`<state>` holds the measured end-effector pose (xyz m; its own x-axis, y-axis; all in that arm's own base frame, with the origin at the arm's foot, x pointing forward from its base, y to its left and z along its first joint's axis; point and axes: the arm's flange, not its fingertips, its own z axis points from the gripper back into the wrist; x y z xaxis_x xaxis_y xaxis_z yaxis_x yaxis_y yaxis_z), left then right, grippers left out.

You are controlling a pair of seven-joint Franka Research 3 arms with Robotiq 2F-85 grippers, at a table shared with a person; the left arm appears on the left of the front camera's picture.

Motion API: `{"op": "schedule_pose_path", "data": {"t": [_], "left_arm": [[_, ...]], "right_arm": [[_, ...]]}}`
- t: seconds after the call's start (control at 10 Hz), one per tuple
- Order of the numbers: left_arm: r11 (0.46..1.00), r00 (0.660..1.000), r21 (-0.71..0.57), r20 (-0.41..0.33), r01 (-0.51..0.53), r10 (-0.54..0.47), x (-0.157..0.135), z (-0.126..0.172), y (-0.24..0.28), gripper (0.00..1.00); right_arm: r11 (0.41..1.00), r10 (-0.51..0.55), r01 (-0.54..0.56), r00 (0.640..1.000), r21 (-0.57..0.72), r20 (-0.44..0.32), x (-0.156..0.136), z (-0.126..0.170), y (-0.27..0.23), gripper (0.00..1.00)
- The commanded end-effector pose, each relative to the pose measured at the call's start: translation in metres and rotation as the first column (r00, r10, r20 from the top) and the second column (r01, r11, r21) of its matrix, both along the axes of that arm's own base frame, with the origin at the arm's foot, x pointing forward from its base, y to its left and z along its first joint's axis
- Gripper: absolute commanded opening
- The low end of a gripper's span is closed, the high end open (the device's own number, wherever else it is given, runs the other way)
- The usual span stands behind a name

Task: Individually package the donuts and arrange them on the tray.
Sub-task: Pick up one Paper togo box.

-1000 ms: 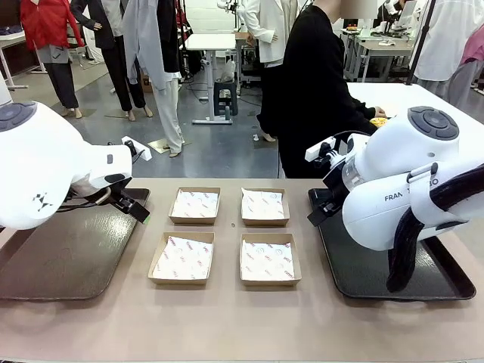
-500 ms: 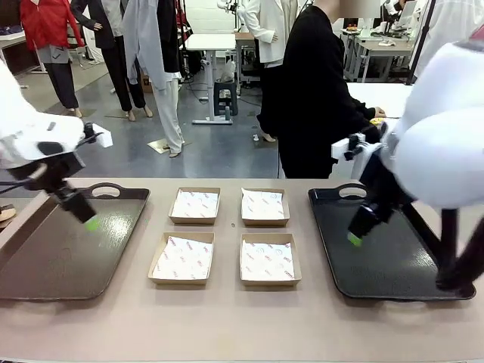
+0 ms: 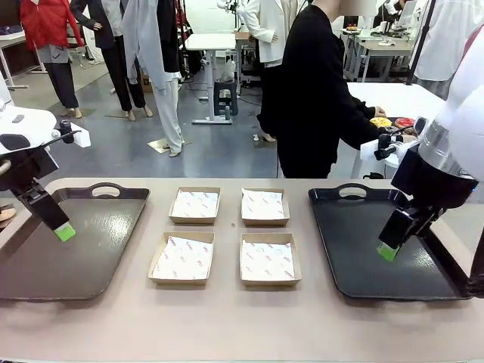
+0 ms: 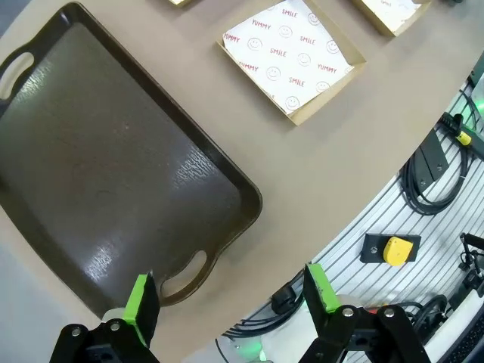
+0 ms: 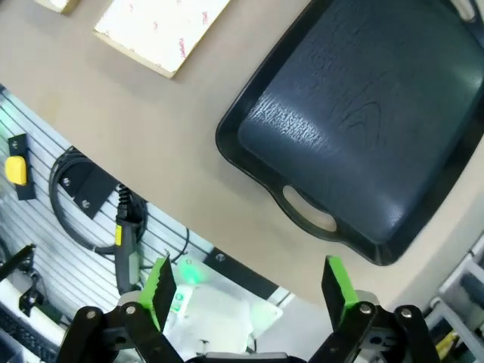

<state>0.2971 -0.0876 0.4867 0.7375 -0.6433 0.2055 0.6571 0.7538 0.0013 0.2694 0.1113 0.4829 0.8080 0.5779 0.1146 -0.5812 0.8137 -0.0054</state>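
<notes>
A yellow donut (image 3: 380, 122) and a red donut (image 3: 404, 122) are seen side by side on a white table behind the person, well beyond the right gripper (image 3: 388, 252) and apart from its fingers. The person's sleeve (image 3: 340, 113) is stretched toward them.

The right gripper's fingers (image 5: 338, 286) are spread wide and nothing is held. They are hung over the open floor of the black tray (image 3: 355, 276), inside its raised rim. In the right wrist view, the tray's handle cut-out (image 5: 310, 212) and the table's near edge are seen just ahead of the fingertips.

Four lined cardboard boxes (image 3: 182, 258) are set in a square on the table between the two grippers, well apart from either, with strips of bare tabletop around each.

The left gripper (image 3: 65, 233) is likewise held wide with nothing gripped. Its fingers (image 4: 142, 302) are poised over the left part of the brown tray (image 3: 83, 257). The handle cut-out (image 4: 185, 276) at the tray's rim is framed between them, and the table's edge is passed just beyond.
</notes>
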Motion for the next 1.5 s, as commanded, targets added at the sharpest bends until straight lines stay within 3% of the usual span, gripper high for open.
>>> {"op": "schedule_pose_path", "data": {"t": [0.0, 0.1, 0.2, 0.3, 0.4, 0.5, 0.6, 0.7, 1.0, 1.2, 1.4], "left_arm": [[0.99, 1.0, -0.139, -0.003, 0.0, 0.0, 0.009, 0.007, 0.008, 1.0], [0.923, 0.997, -0.383, -0.074, -0.025, -0.004, 0.022, 0.012, 0.018, 1.0], [0.812, 0.993, -0.579, -0.121, -0.07, -0.001, 0.025, 0.025, 0.036, 1.0], [0.648, 0.985, -0.749, -0.173, -0.141, 0.014, 0.032, 0.033, 0.062, 1.0], [0.469, 0.969, -0.854, -0.245, -0.227, 0.024, 0.042, 0.027, 0.088, 1.0], [0.343, 0.942, -0.885, -0.335, -0.314, 0.0, 0.041, 0.017, 0.109, 1.0], [0.286, 0.903, -0.867, -0.43, -0.408, -0.016, 0.042, 0.003, 0.133, 1.0], [0.283, 0.868, -0.832, -0.497, -0.477, 0.0, 0.038, -0.01, 0.156, 1.0], [0.234, 0.815, -0.787, -0.578, -0.571, 0.044, 0.021, -0.045, 0.21, 1.0], [0.229, 0.795, -0.764, -0.598, -0.603, 0.102, 0.017, -0.055, 0.231, 1.0], [0.222, 0.792, -0.761, -0.595, -0.61, 0.135, 0.011, -0.058, 0.243, 1.0]], "right_arm": [[0.943, 0.051, -0.016, 0.994, 0.331, -0.099, 0.01, 0.006, -0.017, 1.0], [0.767, 0.097, 0.055, 0.975, 0.639, -0.2, 0.027, 0.003, -0.051, 1.0], [0.573, 0.093, 0.155, 0.963, 0.805, -0.252, 0.03, -0.003, -0.081, 1.0], [0.316, 0.089, 0.249, 0.953, 0.915, -0.29, 0.036, -0.021, -0.127, 1.0], [0.192, 0.077, 0.298, 0.945, 0.935, -0.318, 0.036, -0.039, -0.149, 1.0], [0.098, 0.062, 0.349, 0.933, 0.932, -0.356, 0.035, -0.058, -0.174, 1.0], [0.041, 0.048, 0.411, 0.91, 0.911, -0.412, 0.034, -0.077, -0.193, 1.0], [-0.007, 0.041, 0.436, 0.899, 0.9, -0.435, 0.031, -0.093, -0.208, 1.0], [-0.082, -0.029, 0.507, 0.859, 0.858, -0.511, 0.004, -0.116, -0.256, 1.0], [-0.085, -0.082, 0.52, 0.847, 0.85, -0.526, -0.004, -0.116, -0.27, 1.0], [-0.032, -0.097, 0.522, 0.847, 0.852, -0.523, -0.006, -0.107, -0.271, 1.0]]}}
